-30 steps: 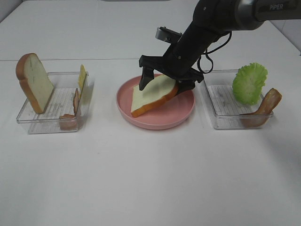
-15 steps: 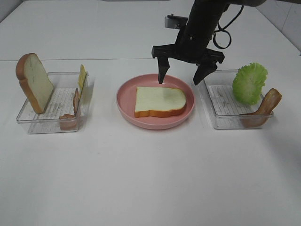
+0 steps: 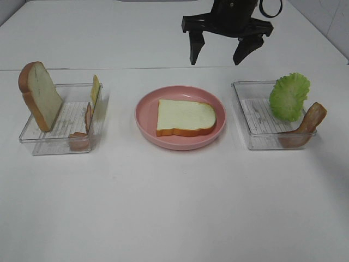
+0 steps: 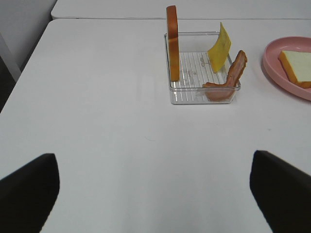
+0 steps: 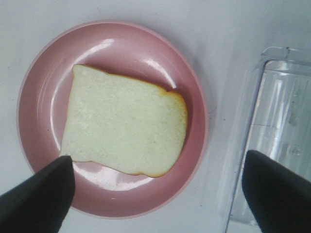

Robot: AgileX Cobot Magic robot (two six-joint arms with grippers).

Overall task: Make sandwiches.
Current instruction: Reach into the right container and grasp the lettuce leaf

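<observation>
On the white table (image 3: pixel 163 207), the orange-crusted white bread slice (image 3: pixel 184 116) lies flat in the round pink plate (image 3: pixel 143 121), I judge as the sandwich base; my right claw (image 3: pixel 216 60) hangs above it, spread and empty, and my left claw (image 4: pixel 155 194) is spread too. The ruffled green lettuce leaf (image 3: pixel 289 96) and reddish-brown meat strip (image 3: pixel 308 123) lean upright in the clear plastic tray (image 3: pixel 248 117), where only its wall hinders a pinch.

Saw a pink plate (image 5: pixel 121 46), smooth and shiny, with bright spots of light on it. Saw bread (image 3: pixel 185 115), dull white and finely grainy on its face, with a smooth orange crust. Saw trays (image 3: pixel 32 136) of clear plastic, shiny, with thin lines on the floor. Saw lettuce (image 3: pixel 289 95), crinkly and not shiny. Saw meat (image 3: pixel 312 119), smooth and reddish. Saw cheese (image 3: pixel 95 90), thin, smooth and dull. Saw a white table (image 3: pixel 163 207), smooth and dull.
</observation>
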